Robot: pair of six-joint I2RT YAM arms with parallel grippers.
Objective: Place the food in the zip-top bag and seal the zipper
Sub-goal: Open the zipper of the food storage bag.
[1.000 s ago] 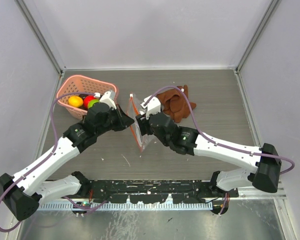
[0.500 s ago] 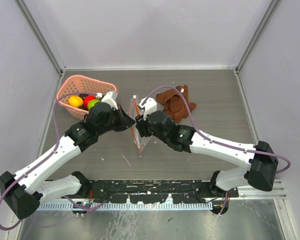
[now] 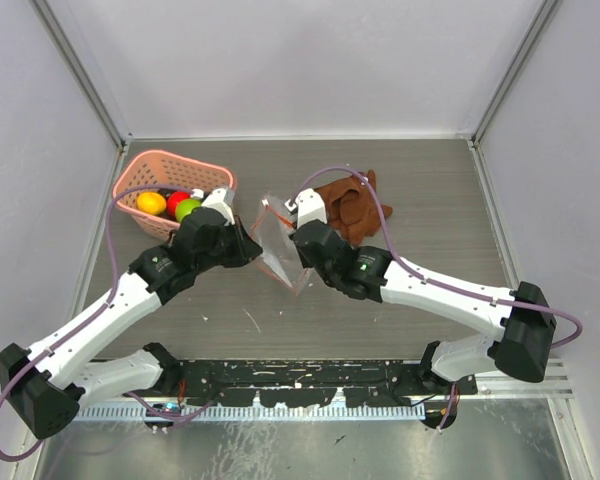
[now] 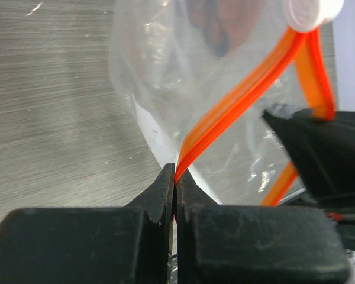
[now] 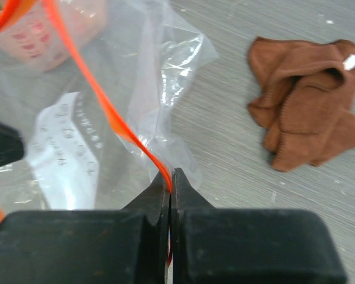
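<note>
Two-handed, held bag (image 3: 278, 248) over bench (image 3: 430, 200), between the arms, mouth up. Clamped left pincer (image 4: 176, 173) tight on left lip of zipper (image 4: 242, 100), right pincer (image 5: 170, 175) tight on right lip. Judged mouth's long axis near-to-far, spread crosswise. Found food (image 3: 180, 205) in basket (image 3: 165, 158), just left of bag, nearer left arm; judged a release needed there before any pick.

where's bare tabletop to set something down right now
Widest bare table lies right of the brown cloth, up to the right wall. A smaller patch sits between both arms near the front edge. Crowded: the middle, around the zip-top bag, pink basket and cloth.
</note>
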